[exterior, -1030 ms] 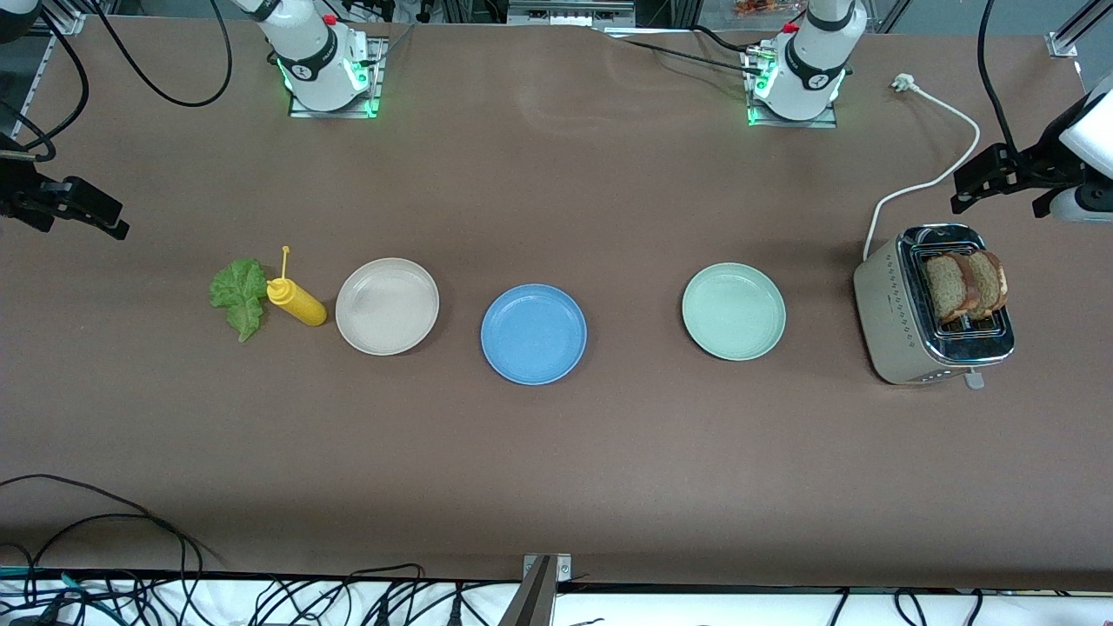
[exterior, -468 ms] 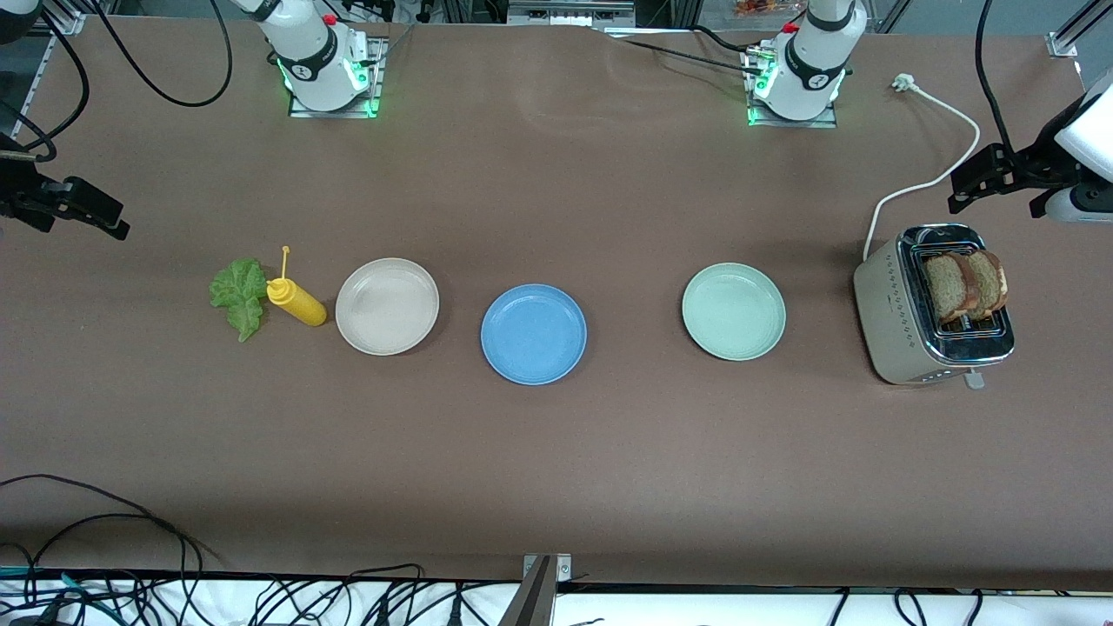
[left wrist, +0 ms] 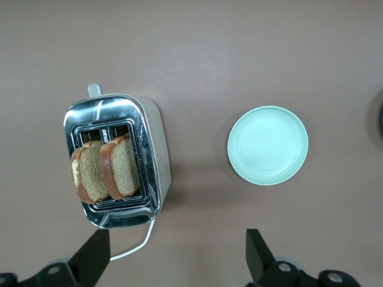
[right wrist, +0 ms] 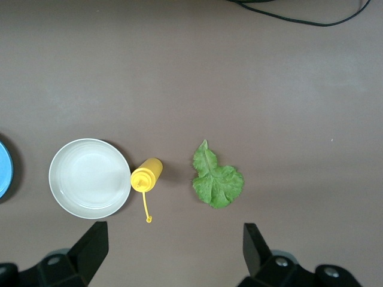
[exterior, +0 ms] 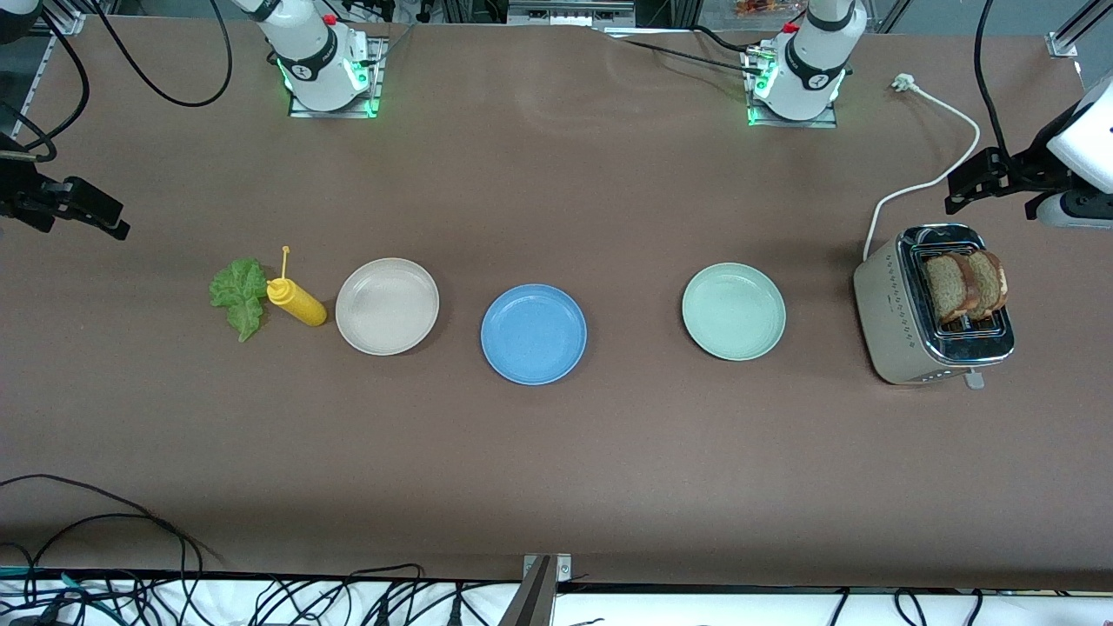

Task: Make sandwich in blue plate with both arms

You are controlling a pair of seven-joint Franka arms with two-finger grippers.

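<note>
Table: brown table (exterior: pixel 556 469), blue plate (exterior: pixel 533 334) bare.
Bread (left wrist: pixel 108 170): you grip light, stiff slices by top crust.
Lettuce (right wrist: pixel 216 182): you pinch it gently; limp.
Left gripper (left wrist: pixel 176 254): wide, empty, over toaster (left wrist: pixel 116 161).
Right gripper (right wrist: pixel 173 251): wide, empty, over the lettuce.

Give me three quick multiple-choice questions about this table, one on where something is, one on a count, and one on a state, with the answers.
1. Where are the bread slices?
A. On the blue plate
B. In the toaster
C. On the green plate

2. How many plates are on the table?
A. Two
B. Three
C. Four

3. What state is the left pincer in?
A. Open, holding nothing
B. Shut on a bread slice
C. Shut on the bottle

Answers:
1 B, both slices stand in the toaster slots.
2 B, a beige plate, a blue plate and a green plate.
3 A, its fingers stand wide apart with nothing between them.
</note>
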